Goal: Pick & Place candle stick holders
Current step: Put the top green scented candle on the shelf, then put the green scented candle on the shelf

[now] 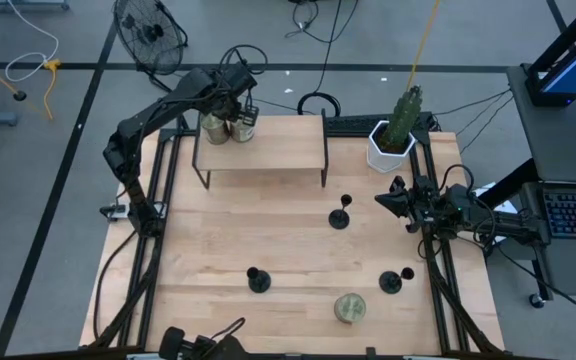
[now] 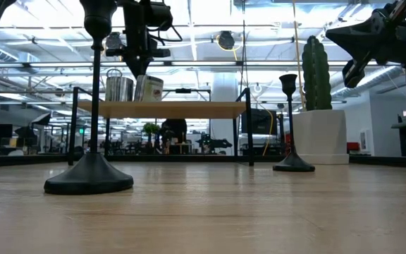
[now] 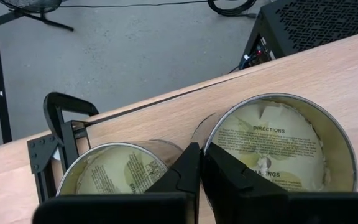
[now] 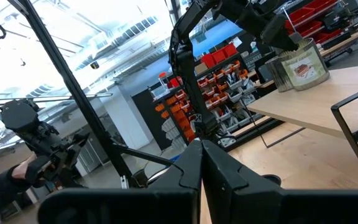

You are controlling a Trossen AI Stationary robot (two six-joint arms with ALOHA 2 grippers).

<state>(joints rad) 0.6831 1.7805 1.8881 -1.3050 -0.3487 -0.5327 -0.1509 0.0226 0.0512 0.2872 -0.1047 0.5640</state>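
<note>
Left gripper [image 1: 242,112], fingers pressed together, sits over two tins [image 1: 226,127] at the shelf's [image 1: 268,152] left end; the three candle holders [image 1: 339,215] stand well apart on the tabletop [image 1: 218,240], two of them toward its near edge. Right gripper [image 1: 393,200] waits closed at the right edge.

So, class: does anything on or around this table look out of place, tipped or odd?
Nothing is tipped or spilled. All three candle stick holders stand upright on the table. One oddity: a lone tin sits near them, while two tins stand on the shelf, under the left gripper.

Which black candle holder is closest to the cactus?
The holder in the table's middle, just in front of the shelf, is nearest the cactus. The other two stand toward the near edge.
</note>
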